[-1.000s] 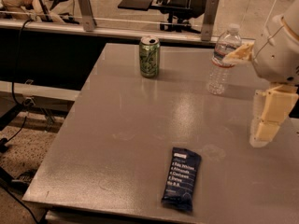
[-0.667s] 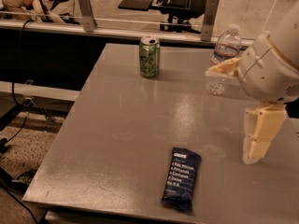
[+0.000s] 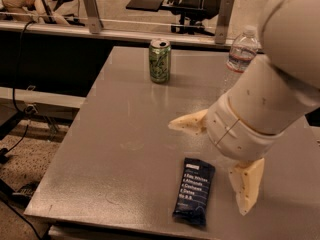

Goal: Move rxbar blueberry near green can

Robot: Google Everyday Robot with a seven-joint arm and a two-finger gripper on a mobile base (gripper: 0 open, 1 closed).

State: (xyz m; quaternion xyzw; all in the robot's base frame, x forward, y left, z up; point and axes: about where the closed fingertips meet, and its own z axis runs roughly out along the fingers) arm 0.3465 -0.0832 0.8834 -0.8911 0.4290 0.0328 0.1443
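The rxbar blueberry (image 3: pixel 194 191), a dark navy wrapper with white text, lies flat near the front edge of the grey table (image 3: pixel 125 134). The green can (image 3: pixel 160 60) stands upright at the table's far side, well apart from the bar. My gripper (image 3: pixel 206 168) hangs just above and to the right of the bar, open wide. One cream finger (image 3: pixel 189 123) points left beyond the bar's far end. The other finger (image 3: pixel 247 186) points down at the bar's right. My bulky white arm fills the right of the view.
A clear plastic water bottle (image 3: pixel 242 51) stands at the far right of the table, partly behind my arm. A rail with metal posts (image 3: pixel 90 4) runs behind the table. The floor with cables lies to the left.
My arm has swung left and forward from the table's right side. The gripper has come down close to the bar, its fingers spread. The bar, can and bottle have not moved.
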